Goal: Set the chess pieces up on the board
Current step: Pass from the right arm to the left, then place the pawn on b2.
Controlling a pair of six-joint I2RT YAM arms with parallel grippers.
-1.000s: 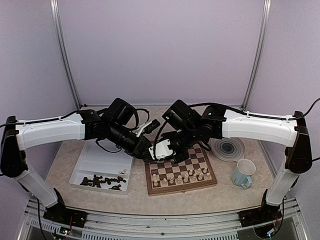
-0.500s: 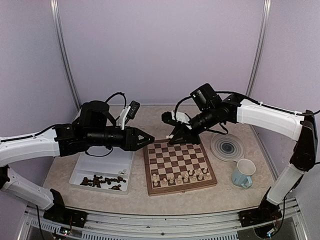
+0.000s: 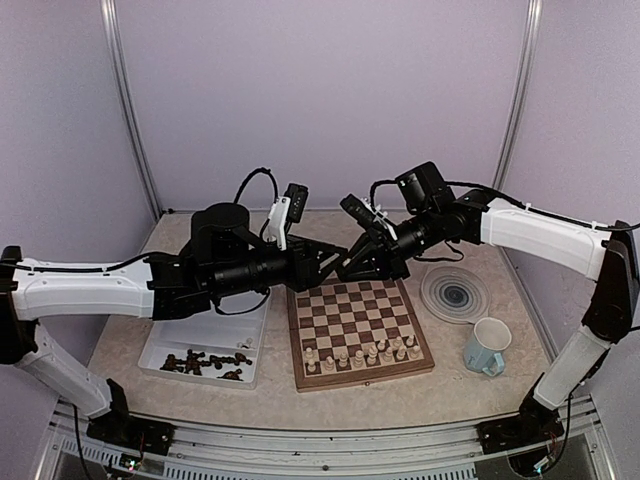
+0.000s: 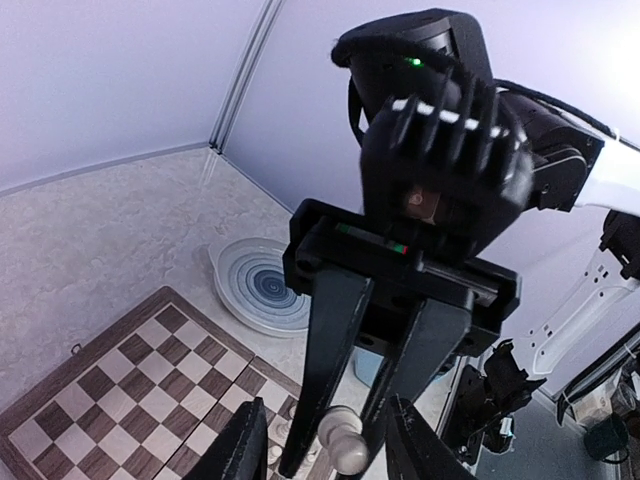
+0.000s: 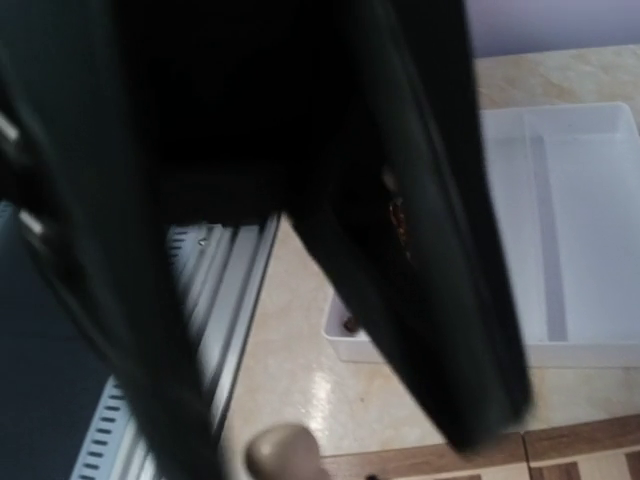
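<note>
The board [image 3: 360,310] lies flat in the middle, with cream chess pieces [image 3: 360,353] on its two near rows. Dark pieces [image 3: 205,362] lie in the white tray. Both grippers meet tip to tip in the air over the board. My right gripper [image 3: 345,268] is shut on a cream pawn [image 4: 350,447], whose head also shows in the right wrist view [image 5: 285,452]. My left gripper [image 3: 335,255] is open, its fingers [image 4: 240,450] spread to either side of the pawn and of the right gripper's fingertips.
A white tray [image 3: 215,325] sits left of the board. A round grey-ringed plate [image 3: 455,296] and a pale blue mug [image 3: 487,347] stand right of it. Metal posts and walls enclose the back. The table's front rail shows in the right wrist view [image 5: 230,290].
Both grippers rose from the board's far left edge and drew apart. They have now come back together in the air, the left gripper's fingers around the right gripper's tips.
</note>
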